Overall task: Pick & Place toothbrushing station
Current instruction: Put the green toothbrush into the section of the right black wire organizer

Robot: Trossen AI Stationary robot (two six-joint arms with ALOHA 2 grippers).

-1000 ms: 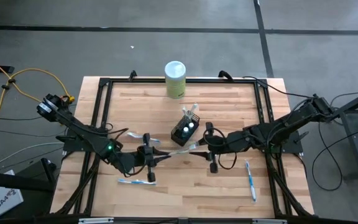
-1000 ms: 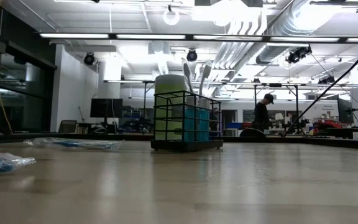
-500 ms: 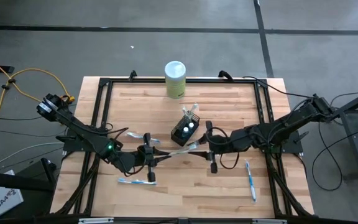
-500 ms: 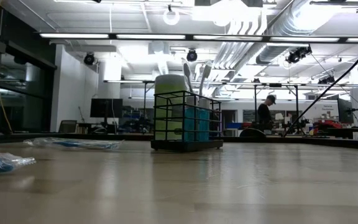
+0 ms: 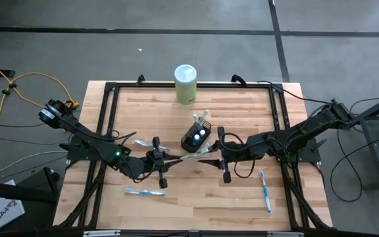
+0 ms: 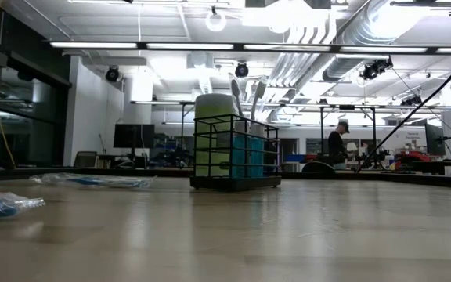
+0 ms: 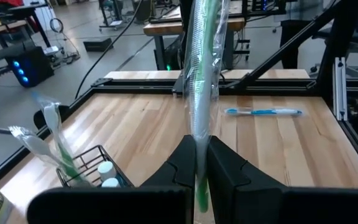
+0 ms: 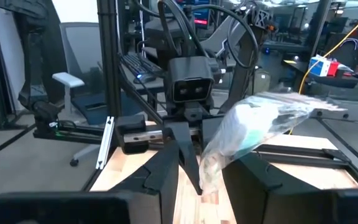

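Partly done: the holder (image 5: 197, 136) mid-counter has tubes and two brushes. The left (image 5: 164, 162) gripper pinches a wrapped brush (image 5: 189, 157) beside it, the right is still part open around the brush's other end; three more (image 5: 265, 190) lie loose

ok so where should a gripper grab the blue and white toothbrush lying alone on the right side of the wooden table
Grip the blue-and-white wrapped toothbrush around the middle of its thin handle, coming straight down from above. It lies flat on the wooden table, running near to far, with bare wood on both long sides, so the fingers should probably straddle it across its width.
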